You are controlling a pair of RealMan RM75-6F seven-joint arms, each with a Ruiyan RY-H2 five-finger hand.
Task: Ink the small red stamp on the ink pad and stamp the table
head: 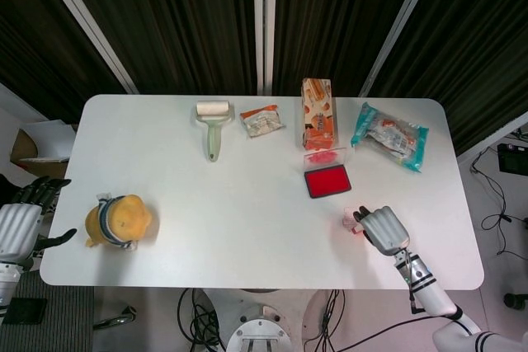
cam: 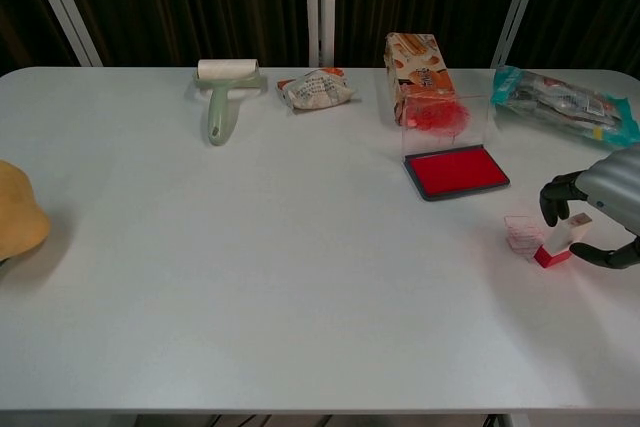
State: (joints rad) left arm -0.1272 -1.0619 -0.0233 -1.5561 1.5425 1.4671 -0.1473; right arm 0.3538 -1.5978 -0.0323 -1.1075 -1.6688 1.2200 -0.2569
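Observation:
The small red stamp (cam: 557,243) lies tilted on the white table (cam: 280,277) at the right, beside its clear cap (cam: 522,232). My right hand (cam: 600,209) reaches over it, dark fingers (cam: 556,197) curled at its top and thumb below it; no firm grip shows. In the head view the right hand (head: 381,228) covers most of the stamp (head: 357,229). The red ink pad (cam: 456,170) lies open behind it, its clear lid raised. My left hand (head: 21,224) hangs open off the table's left edge.
Along the back stand a green lint roller (cam: 222,97), a snack packet (cam: 315,89), an orange box (cam: 418,65) and a teal bag (cam: 560,97). A yellow plush toy (head: 120,220) sits near the left edge.

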